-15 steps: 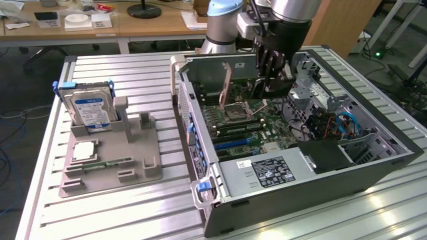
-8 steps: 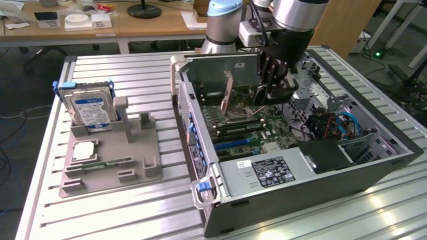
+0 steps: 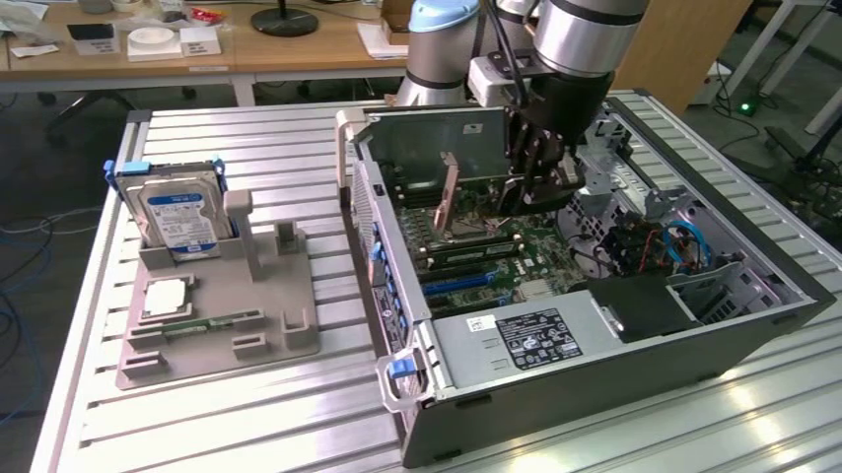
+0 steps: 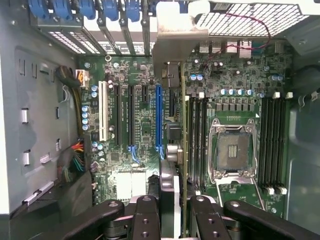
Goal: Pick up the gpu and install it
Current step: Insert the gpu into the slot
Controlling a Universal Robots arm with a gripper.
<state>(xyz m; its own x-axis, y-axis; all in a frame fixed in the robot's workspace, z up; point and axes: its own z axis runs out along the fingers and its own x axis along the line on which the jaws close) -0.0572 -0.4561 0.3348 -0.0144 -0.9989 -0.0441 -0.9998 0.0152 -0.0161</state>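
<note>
While the gpu (image 3: 448,202) hangs upright inside the computer case (image 3: 579,374), step: installing; card lifted, not visibly seated.
Fingers (image 4: 145,215): clenched on the gpu, which stands edge-on between them at the gripper (image 4: 172,202).
Gpu position: just beside the blue slot (image 4: 159,115), on its CPU socket (image 4: 232,150) side; contact with the board cannot be told.
Next move calls for: likely squaring the card edge over the blue slot, silver bracket (image 4: 175,45) lined up, straight pressure.
Count: one gpu, one long blue slot, one hard drive (image 3: 177,217) well apart from the blue slot, out on the table (image 3: 263,424).
</note>
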